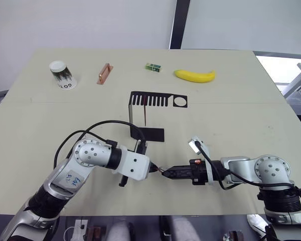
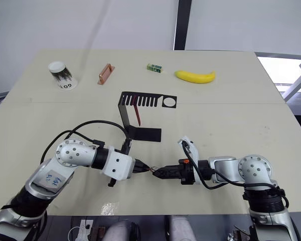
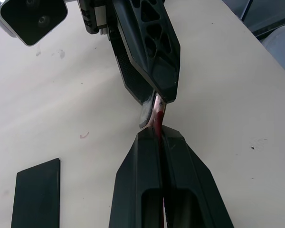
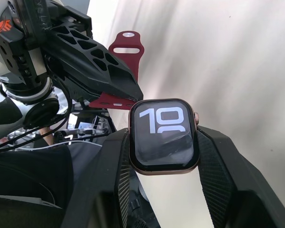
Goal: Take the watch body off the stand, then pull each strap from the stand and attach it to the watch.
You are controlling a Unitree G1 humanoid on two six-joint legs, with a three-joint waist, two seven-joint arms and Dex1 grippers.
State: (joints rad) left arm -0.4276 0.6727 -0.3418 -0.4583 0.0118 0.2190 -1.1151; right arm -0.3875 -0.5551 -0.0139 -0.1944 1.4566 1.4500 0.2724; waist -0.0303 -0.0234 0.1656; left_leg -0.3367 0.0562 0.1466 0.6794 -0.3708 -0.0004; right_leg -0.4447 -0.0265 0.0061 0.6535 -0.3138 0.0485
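Note:
My right gripper [image 1: 165,172] is shut on the watch body [image 4: 164,135], a small dark case with a lit screen, gripped by its two sides. My left gripper [image 1: 154,169] is shut on a dark red strap [image 4: 127,54] with holes, seen edge-on in the left wrist view [image 3: 157,118]. The strap's end lies against one edge of the watch body; I cannot tell whether it is seated. Both grippers meet tip to tip just above the table, in front of the black stand [image 1: 158,100]. A second dark red strap [image 1: 146,112] hangs from the stand's slotted top.
Along the table's far side lie a paper cup [image 1: 63,74], an orange-brown handle piece [image 1: 105,73], a small green box [image 1: 152,67] and a banana [image 1: 194,75]. The stand's flat base [image 1: 153,134] sits just beyond the grippers. The table's front edge is close behind both arms.

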